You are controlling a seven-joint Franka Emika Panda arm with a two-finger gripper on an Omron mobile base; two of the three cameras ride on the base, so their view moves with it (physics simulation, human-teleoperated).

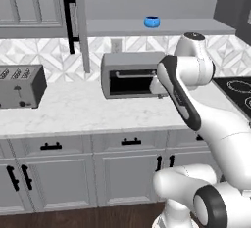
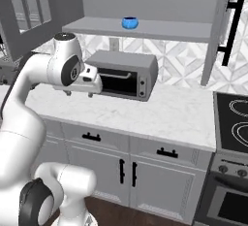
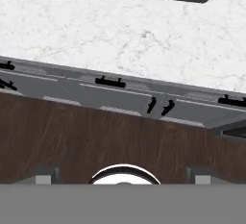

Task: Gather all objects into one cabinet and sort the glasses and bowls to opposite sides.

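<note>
Vessel: a squat, glossy blue vessel with a rounded belly and an open top stands upright on the long plain grey shelf board of the open wall cabinet, near the board's middle (the same blue shape appears in the right base view).
Cabinet door: tall, flat grey panel swung open at the shelf's left end, with a black vertical bar handle.
Hand: the two-finger gripper points down over the white marble-veined counter edge and the dark wood-grain floor; its fingers stand fully apart with nothing between them.
Below the shelf: a boxy grey toaster oven with a dark glass front sits on the counter.
Far left: a brushed-metal slot toaster.
Base cabinets: grey framed doors with short black pulls.
</note>
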